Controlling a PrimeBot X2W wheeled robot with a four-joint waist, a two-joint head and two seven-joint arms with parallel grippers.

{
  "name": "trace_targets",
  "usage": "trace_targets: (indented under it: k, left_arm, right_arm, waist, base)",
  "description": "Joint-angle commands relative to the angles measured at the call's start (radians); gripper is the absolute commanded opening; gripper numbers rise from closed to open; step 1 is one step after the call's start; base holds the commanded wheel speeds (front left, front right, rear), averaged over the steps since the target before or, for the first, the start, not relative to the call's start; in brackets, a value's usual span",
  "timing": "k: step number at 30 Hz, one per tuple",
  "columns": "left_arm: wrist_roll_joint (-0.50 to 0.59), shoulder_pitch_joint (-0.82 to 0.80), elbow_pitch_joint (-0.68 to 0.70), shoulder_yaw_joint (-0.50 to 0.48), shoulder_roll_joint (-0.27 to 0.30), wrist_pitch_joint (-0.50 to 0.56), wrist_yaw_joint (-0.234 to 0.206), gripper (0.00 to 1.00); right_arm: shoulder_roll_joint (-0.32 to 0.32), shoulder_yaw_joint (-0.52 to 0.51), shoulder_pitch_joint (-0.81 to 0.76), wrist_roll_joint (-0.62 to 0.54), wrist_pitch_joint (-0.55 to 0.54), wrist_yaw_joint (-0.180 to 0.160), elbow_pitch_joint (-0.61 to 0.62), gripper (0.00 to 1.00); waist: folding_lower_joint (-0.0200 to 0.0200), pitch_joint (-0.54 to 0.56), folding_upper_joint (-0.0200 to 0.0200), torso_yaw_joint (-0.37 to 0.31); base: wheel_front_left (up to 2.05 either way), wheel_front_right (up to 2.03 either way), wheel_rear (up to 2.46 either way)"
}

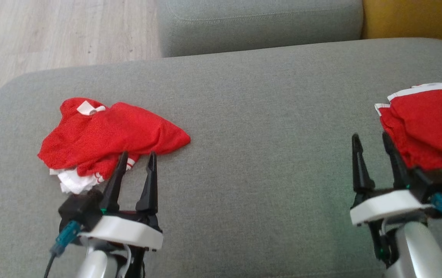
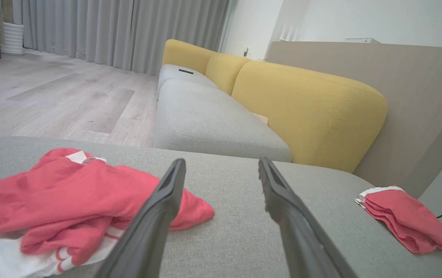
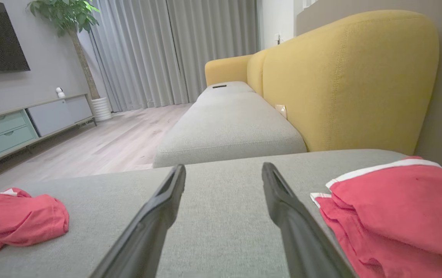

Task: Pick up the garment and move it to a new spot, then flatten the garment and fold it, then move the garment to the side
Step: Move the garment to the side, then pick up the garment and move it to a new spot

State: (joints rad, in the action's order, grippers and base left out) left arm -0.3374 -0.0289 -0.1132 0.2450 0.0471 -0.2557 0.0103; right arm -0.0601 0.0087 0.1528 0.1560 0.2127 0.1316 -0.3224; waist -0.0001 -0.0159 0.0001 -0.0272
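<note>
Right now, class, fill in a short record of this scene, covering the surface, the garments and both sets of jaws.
surface: grey sofa cushion
crumpled garment: red and white, bunched, on the robot's left
second garment: red with white trim, in neat layers, on the right
left gripper: jaws open, tips at the crumpled garment's near edge, contact unclear
right gripper: jaws open, holding nothing, beside the second garment
</note>
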Motion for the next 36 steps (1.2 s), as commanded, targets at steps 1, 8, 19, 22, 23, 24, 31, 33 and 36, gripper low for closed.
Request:
trace_targets:
  k: [1,8,19,22,23,24,31,33,36]
  left_arm:
    - [0.004,-0.029,0.035,-0.034,0.003,-0.006,0.006,1.00]
    - [0.000,-0.017,0.037,-0.033,0.003,-0.006,0.009,1.00]
    - [0.000,-0.019,0.049,-0.034,0.003,-0.006,0.009,1.00]
    - [0.000,-0.020,0.049,-0.034,0.003,-0.006,0.011,1.00]
    - [0.000,-0.020,0.049,-0.034,0.003,-0.006,0.011,1.00]
    - [0.000,-0.020,0.049,-0.034,0.003,-0.006,0.011,1.00]
    - [0.000,-0.022,0.044,-0.032,0.003,-0.006,0.012,1.00]
    - [0.001,-0.024,0.043,-0.033,0.003,-0.006,0.012,1.00]
    - [0.004,-0.025,0.041,-0.035,0.003,-0.006,0.011,1.00]
  right_arm:
    - [0.004,0.021,0.020,-0.008,0.013,-0.001,0.035,1.00]
    - [0.009,0.043,-0.015,0.001,0.032,-0.001,0.019,1.00]
    - [0.010,0.043,-0.008,0.010,0.042,-0.001,0.002,1.00]
    - [0.010,0.042,-0.007,0.012,0.043,-0.001,-0.002,1.00]
    - [0.010,0.042,-0.006,0.013,0.043,-0.001,-0.003,1.00]
    - [0.010,0.042,-0.006,0.014,0.043,-0.001,-0.004,1.00]
    - [0.010,0.043,-0.012,0.016,0.045,-0.001,-0.009,1.00]
    - [0.010,0.044,-0.014,0.015,0.045,-0.001,-0.010,1.00]
    - [0.010,0.048,-0.015,0.016,0.045,-0.001,-0.010,1.00]
  waist:
    - [0.0001,0.001,-0.0001,-0.001]
    - [0.0001,0.005,-0.0001,-0.004]
    - [0.0001,0.006,-0.0001,-0.005]
    - [0.0001,0.007,-0.0001,-0.005]
    - [0.0001,0.007,-0.0001,-0.005]
    - [0.0001,0.007,-0.0001,-0.005]
    - [0.0001,0.008,-0.0001,0.010]
    - [0.0001,0.008,-0.0001,0.021]
    - [0.0001,0.009,-0.0001,0.036]
  base:
    - [0.00,0.00,0.00]
    - [0.00,0.00,0.00]
    - [0.00,0.00,0.00]
    - [0.00,0.00,0.00]
    - [0.00,0.00,0.00]
    - [0.00,0.00,0.00]
    - [0.00,0.00,0.00]
    - [0.00,0.00,0.00]
    - [0.00,0.00,0.00]
